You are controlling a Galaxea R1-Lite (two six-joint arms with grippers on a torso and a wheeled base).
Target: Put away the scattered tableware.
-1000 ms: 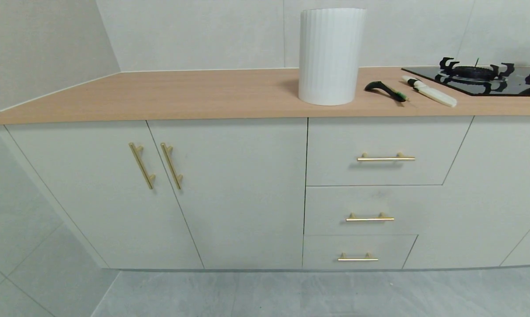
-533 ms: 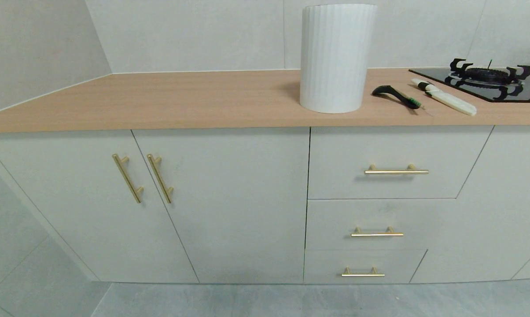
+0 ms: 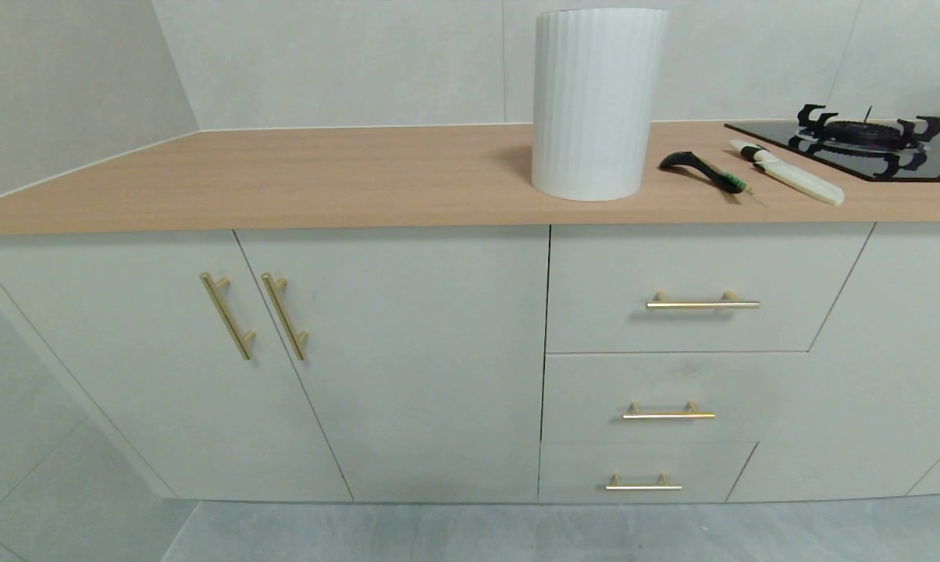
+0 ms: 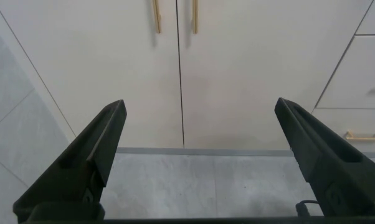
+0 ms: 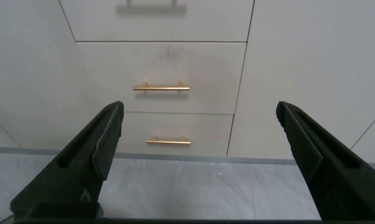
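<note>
head view: the camera has moved closer and settled. the knife (image 3: pixel 790 173) and, perhaps, a peeler (image 3: pixel 698 166) lie on the bench (image 3: pixel 322 176) beside the white holder (image 3: pixel 591 101), so reaching can likely begin.
left wrist view: left hand (image 4: pixel 200 111) spread wide, empty, facing cupboard doors (image 4: pixel 237 62).
right wrist view: right hand (image 5: pixel 199 113) likewise, facing drawers (image 5: pixel 162 68).

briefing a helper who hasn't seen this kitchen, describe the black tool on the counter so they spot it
On the wooden countertop, find the tall white ribbed container left of the hob. Two utensils lie between them; the black tool is the one nearer the container, curved, with a green end, unlike the straight white utensil beside it.
</note>
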